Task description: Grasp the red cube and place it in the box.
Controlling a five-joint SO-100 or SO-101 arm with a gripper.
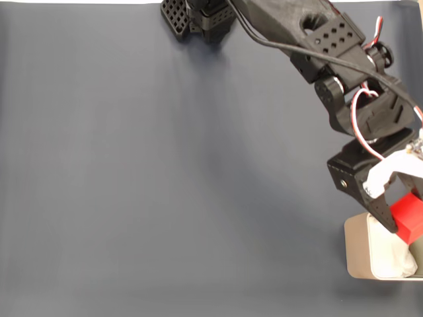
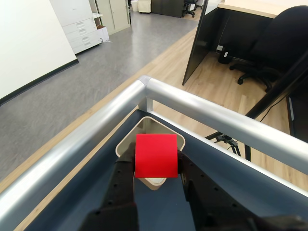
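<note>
My gripper (image 1: 408,223) is shut on the red cube (image 1: 408,218) at the right edge of the fixed view, hanging over the box (image 1: 357,254), a beige one with white padding, partly cut off by the frame. In the wrist view the red cube (image 2: 155,155) sits clamped between the two black fingers (image 2: 122,175), and the box (image 2: 144,132) shows beyond and beneath it, near the table's corner. Most of the box's inside is hidden by the cube there.
The dark blue-grey table mat (image 1: 165,172) stretches across the left and middle. The arm's base (image 1: 198,16) stands at the top edge. A metal rail (image 2: 202,108) rims the table corner; beyond it lie an office floor and a chair (image 2: 269,53).
</note>
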